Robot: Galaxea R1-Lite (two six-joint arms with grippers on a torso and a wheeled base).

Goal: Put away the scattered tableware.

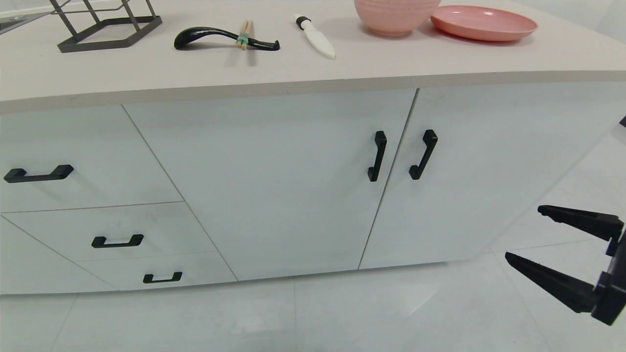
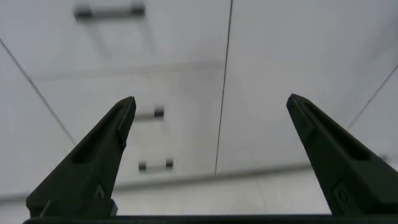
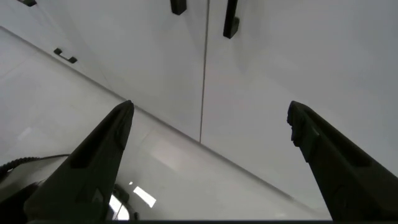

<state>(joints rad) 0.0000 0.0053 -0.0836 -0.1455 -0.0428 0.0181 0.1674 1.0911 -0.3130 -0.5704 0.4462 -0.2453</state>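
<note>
Both spread wide, empty: my left pincer (image 2: 210, 102), my right pincer (image 1: 524, 232). Pink bowl (image 1: 396, 14) and wire rack (image 1: 93, 46) on the desk (image 1: 440, 58) are cut off.

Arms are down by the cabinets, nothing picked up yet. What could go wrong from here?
1. The right end effector, open, hangs low, below the counter edge; raising it could clip that edge or a door handle.
2. The chopsticks lie across the black spoon; lifting the spoon first would likely roll them away.
3. The pink bowl sits close against the pink plate; gripping either may shove the other.
</note>
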